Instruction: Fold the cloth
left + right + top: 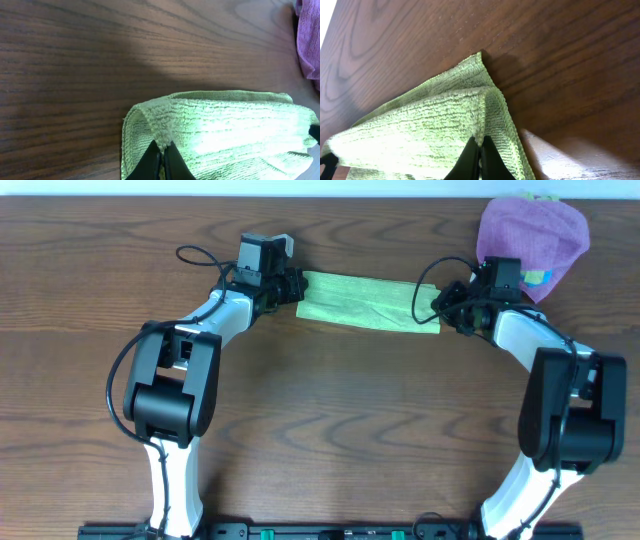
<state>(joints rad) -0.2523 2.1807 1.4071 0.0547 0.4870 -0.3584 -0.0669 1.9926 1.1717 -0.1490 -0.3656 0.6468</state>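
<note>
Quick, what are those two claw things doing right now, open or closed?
Left tool: closed, pinching the green cloth's edge.
Right tool: closed, pinching the cloth's other end.

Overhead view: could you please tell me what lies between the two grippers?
The light lime-green microfibre cloth, a folded strip, spans from left gripper to right gripper, both pinching it; overhead view shows this.

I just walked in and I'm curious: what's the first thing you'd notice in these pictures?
The bright lime-green cloth stands out, a long folded strip near the far edge of the dark wooden table. The left gripper pinches one end and the right gripper the other. A crumpled purple cloth sits at the far right corner.
</note>
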